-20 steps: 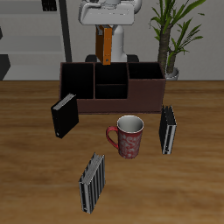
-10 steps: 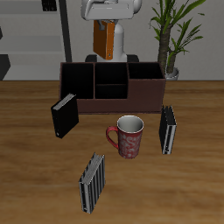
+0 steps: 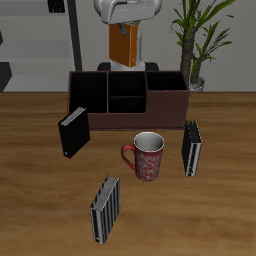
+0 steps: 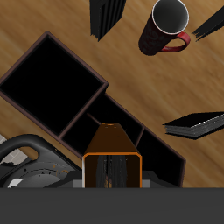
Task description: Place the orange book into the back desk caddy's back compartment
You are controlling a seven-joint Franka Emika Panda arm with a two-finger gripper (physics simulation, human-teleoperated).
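We've got a wooden table (image 3: 30, 150) here. Sitting on it: the back desk caddy (image 3: 128, 98) farthest back, a black book (image 3: 72, 133) standing just in front, a red mug (image 3: 146, 156), plus two striped books (image 3: 191, 147) (image 3: 105, 208), all upright.

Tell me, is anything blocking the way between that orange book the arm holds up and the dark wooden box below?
Nothing visible does. The thin orange hardback book hangs in the gripper above the wide dark brown wooden caddy, with only open air between them, and the cells look empty.
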